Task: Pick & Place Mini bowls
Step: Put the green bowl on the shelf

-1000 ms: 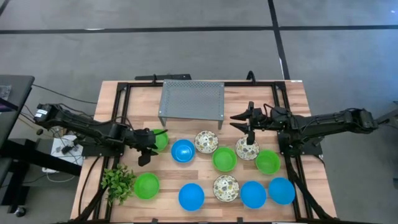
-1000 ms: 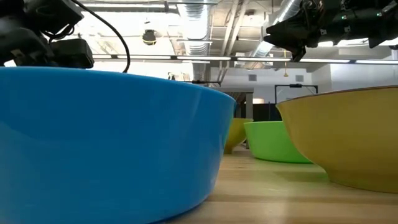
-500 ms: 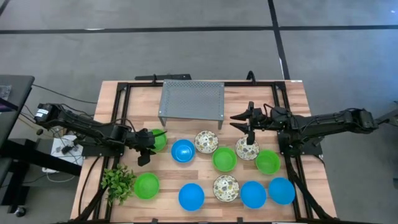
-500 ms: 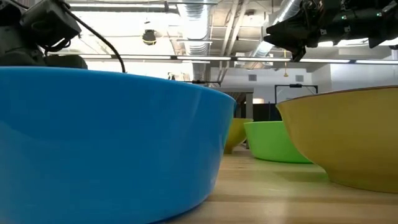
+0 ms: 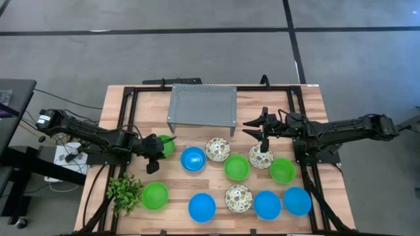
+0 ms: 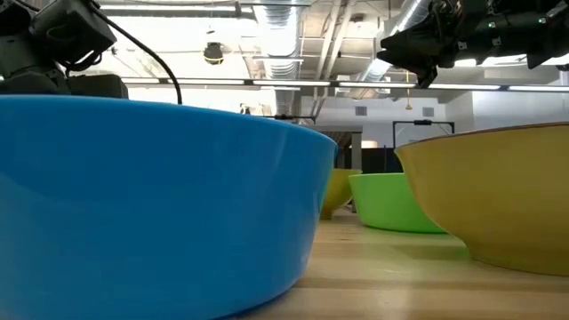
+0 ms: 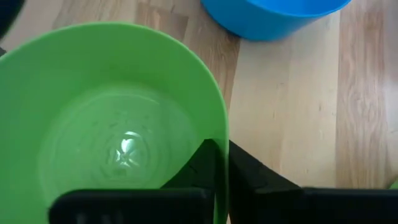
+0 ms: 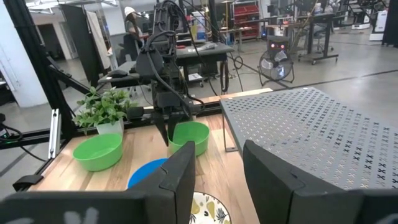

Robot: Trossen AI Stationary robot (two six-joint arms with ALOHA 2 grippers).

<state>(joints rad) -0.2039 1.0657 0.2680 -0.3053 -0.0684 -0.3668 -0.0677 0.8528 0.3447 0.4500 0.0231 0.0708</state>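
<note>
Several mini bowls in green, blue and white with a pattern stand on the wooden table (image 5: 308,105). My left gripper (image 5: 156,151) is at the table's left, shut on a green bowl (image 5: 168,145), which also shows in the left wrist view (image 7: 112,124) and the right wrist view (image 8: 190,137). My right gripper (image 5: 252,128) hangs open above the table at the right, next to a patterned bowl (image 5: 260,157), and touches nothing. My left gripper pinches the green bowl's rim (image 7: 221,149) on the side toward the table's near edge, one finger (image 7: 193,171) inside the bowl and one outside. The fingers slant down from the table's left. The bowl stands upright with its base on the table.
A perforated metal rack (image 5: 202,106) stands at the far middle. A small leafy plant (image 5: 125,191) sits at the near left. A blue bowl (image 5: 193,158) is close to the held one, and other bowls fill the near half up to a blue one (image 5: 297,200) at the right.
My left gripper has sunk a little onto the green bowl and shut on its rim. The bowl has stayed where it was.
</note>
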